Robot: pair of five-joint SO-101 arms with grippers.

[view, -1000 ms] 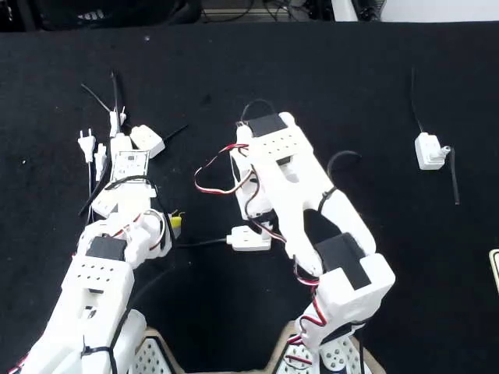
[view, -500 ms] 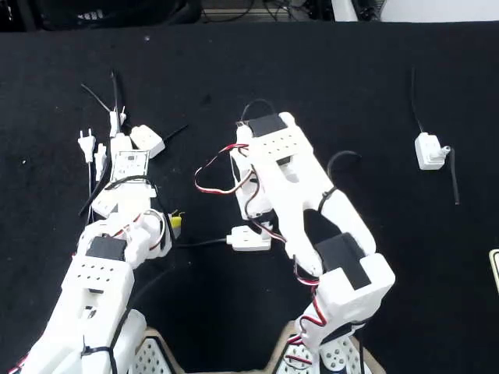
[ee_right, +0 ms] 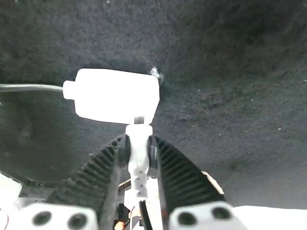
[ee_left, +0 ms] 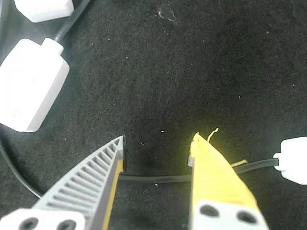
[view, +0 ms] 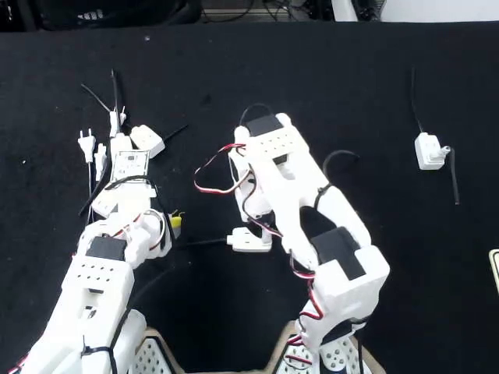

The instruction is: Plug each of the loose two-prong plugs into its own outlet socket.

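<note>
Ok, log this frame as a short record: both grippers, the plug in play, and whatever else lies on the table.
right gripper: shut on a white plug
plug contact: tip touches the white socket block; prong depth cannot be told
left gripper: open, fingers either side of the black cable running to that block
other parts: cluster of white plugs and blocks beyond the left arm; one white block off to the right arm's side
surface: black cloth

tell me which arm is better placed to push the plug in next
Right: the right gripper is shut on the plug, tip at the socket. The left gripper is open, straddling the cable.
</note>
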